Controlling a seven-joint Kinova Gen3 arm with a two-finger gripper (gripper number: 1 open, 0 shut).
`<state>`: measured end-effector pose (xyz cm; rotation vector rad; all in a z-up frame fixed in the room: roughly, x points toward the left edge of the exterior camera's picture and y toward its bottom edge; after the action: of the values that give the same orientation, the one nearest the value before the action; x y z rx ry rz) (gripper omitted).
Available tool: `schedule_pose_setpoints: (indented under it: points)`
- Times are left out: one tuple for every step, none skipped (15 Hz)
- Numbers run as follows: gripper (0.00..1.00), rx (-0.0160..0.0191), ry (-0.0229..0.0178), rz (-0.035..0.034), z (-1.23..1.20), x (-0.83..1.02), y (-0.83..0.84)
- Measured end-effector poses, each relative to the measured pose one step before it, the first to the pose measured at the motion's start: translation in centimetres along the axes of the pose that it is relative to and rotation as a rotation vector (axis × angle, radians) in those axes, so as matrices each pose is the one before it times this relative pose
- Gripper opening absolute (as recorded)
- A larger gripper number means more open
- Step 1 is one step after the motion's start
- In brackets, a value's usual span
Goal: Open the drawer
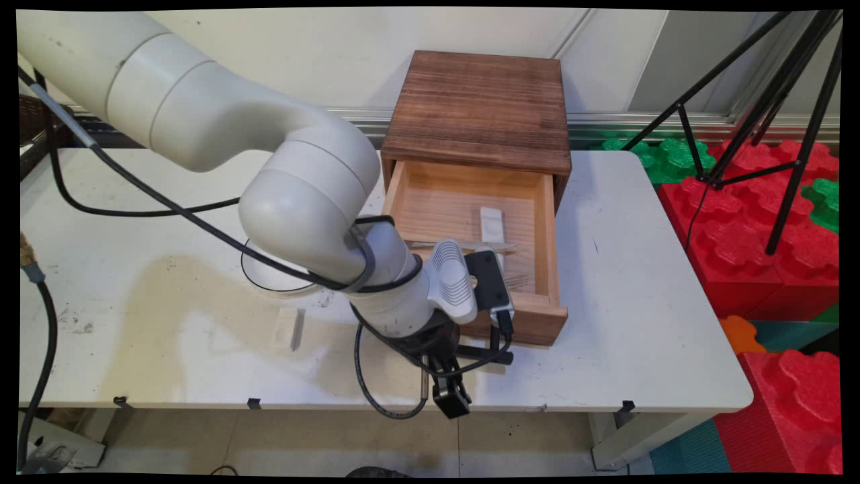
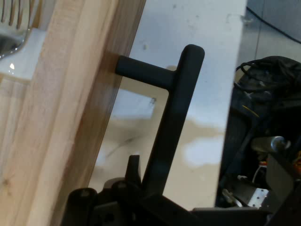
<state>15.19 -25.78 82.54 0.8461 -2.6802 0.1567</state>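
Note:
A dark wooden box [image 1: 478,107] stands at the back of the white table [image 1: 638,302], its light wooden drawer [image 1: 545,235] pulled out. Inside the drawer lie a white block [image 1: 492,225] and metal cutlery [image 1: 517,279]. My gripper [image 1: 451,393] sits low at the drawer front, near the table's front edge. In the hand view the drawer's black bar handle [image 2: 178,103] runs down into my gripper [image 2: 149,172], which is open; one fingertip [image 2: 134,162] shows near the bar's left side. The drawer front [image 2: 70,117] fills the left.
A white bowl [image 1: 265,275] is partly hidden behind the arm, left of the drawer. A small white block [image 1: 290,328] lies on the stained table. Red and green foam blocks [image 1: 759,228] and a black tripod [image 1: 772,101] stand to the right of the table.

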Motion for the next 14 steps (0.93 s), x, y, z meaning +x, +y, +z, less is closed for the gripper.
schedule_pose_setpoints:
  points:
    - [1.0, -0.00232, -0.0004, -0.00038, -0.065, -0.048, 0.163]
    - [1.0, -0.00318, -0.00047, -0.00181, -0.101, -0.094, 0.225]
    - [1.0, -0.00184, -0.00041, -0.00059, -0.06, -0.046, 0.137]
    - [1.0, -0.00422, -0.00119, -0.00057, -0.108, -0.084, 0.268]
    - [1.0, -0.00221, -0.00063, -0.00093, -0.067, -0.065, 0.152]
    - [1.0, -0.00225, -0.00065, -0.00043, -0.058, -0.063, 0.146]
    - [1.0, -0.00211, -0.00058, -0.00018, -0.058, -0.056, 0.137]
    - [1.0, -0.00208, -0.00048, -0.00047, -0.063, -0.059, 0.122]
    - [1.0, -0.002, -0.00013, -0.00002, -0.057, -0.046, 0.112]
    - [1.0, -0.00146, -0.00009, -0.00032, -0.065, -0.054, 0.095]
    - [1.0, -0.00148, 0.00026, 0.00064, -0.084, -0.06, 0.12]
    - [1.0, -0.00017, 0.00044, 0.00055, -0.066, -0.051, 0.068]
    - [1.0, 0.00031, 0.00077, 0.0, -0.076, -0.067, 0.056]
    - [1.0, 0.0001, 0.00037, 0.00021, -0.071, -0.058, 0.056]
